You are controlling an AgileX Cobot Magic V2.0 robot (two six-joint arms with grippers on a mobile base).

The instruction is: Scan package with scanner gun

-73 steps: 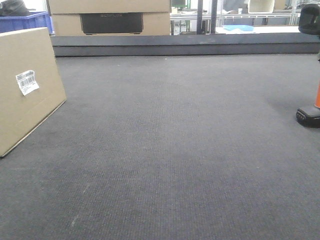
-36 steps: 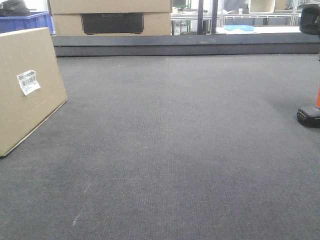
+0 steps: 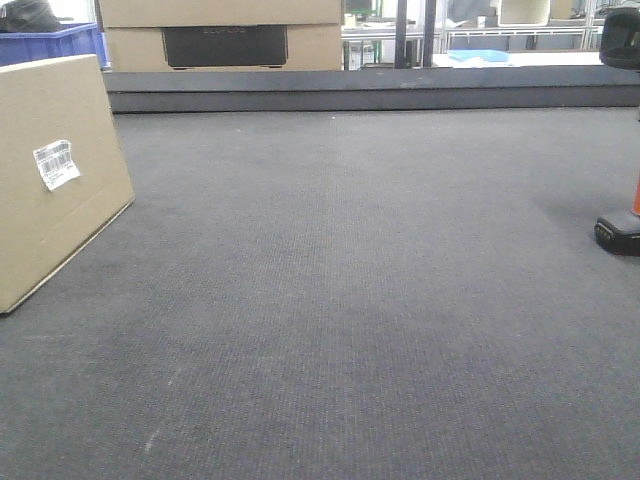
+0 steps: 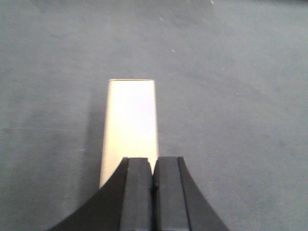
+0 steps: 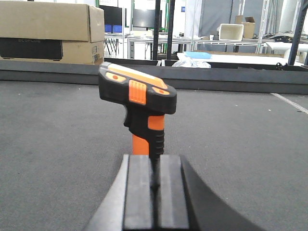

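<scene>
- The package (image 3: 55, 190) stands on edge at 9 o'clock of the front view, on the grey mat (image 3: 340, 300). Its barcode label (image 3: 55, 164) faces the open floor, which I judge lets a beam from the right reach it.
- The scanner gun (image 3: 616, 232) is at 3 o'clock, well apart from the package. It is upright on its black base, which leaves the orange handle free for your grasp.
- Your left gripper (image 4: 153, 192) has its jaws clenched on nothing and hovers above the package's narrow top face.
- Your right gripper (image 5: 154, 192) has its jaws pressed together and empty, with the gun at its 12 o'clock. You must open them before taking it.
- The front view shows the label and the spacing but neither gripper, and it crops the gun.
- Only the right wrist view shows the gun's whole head.
- The left wrist view shows the package's top edge but no label.
</scene>
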